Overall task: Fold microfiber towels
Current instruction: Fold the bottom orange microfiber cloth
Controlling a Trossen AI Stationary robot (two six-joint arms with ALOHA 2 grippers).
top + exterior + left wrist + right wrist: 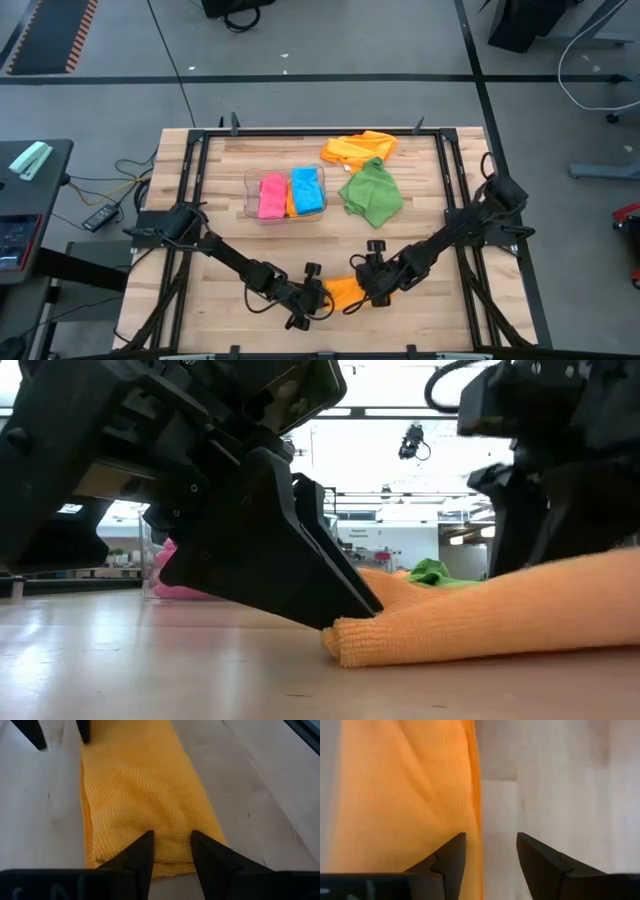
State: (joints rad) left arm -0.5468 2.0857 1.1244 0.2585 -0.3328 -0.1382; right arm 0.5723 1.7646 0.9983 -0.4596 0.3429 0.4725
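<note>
both claws are meeting over a folded orange towel (343,291) that is lying flat on the wooden counter (220,190) close to its near edge, about midway along it. the left claw (316,296) is reaching in from the left side and is sitting at one end of this towel; in the left wrist view its two dark fingers (141,856) are standing narrowly apart, tips resting on the cloth (140,805) with a little of the fabric showing between them, and i cannot tell whether they are actually pinching it. in the low view one finger of that claw (330,595) is pressing down right at the rounded folded edge of the towel (480,625).

the right claw (378,290) is coming in from the right side and is sitting at the towel's other end. in the right wrist view its fingers (451,862) are standing partly open, one over the towel's long edge (405,805) and the other over bare wood, gripping nothing.

farther back, a clear bin (252,186) is standing near the middle of the counter, holding a pink towel (271,196) and a blue towel (306,190) side by side, with a sliver of orange between them. just right of the bin a green towel (372,192) is lying crumpled, and behind it, toward the far edge, another orange towel (358,148) is lying loosely bunched, touching the green one.
</note>
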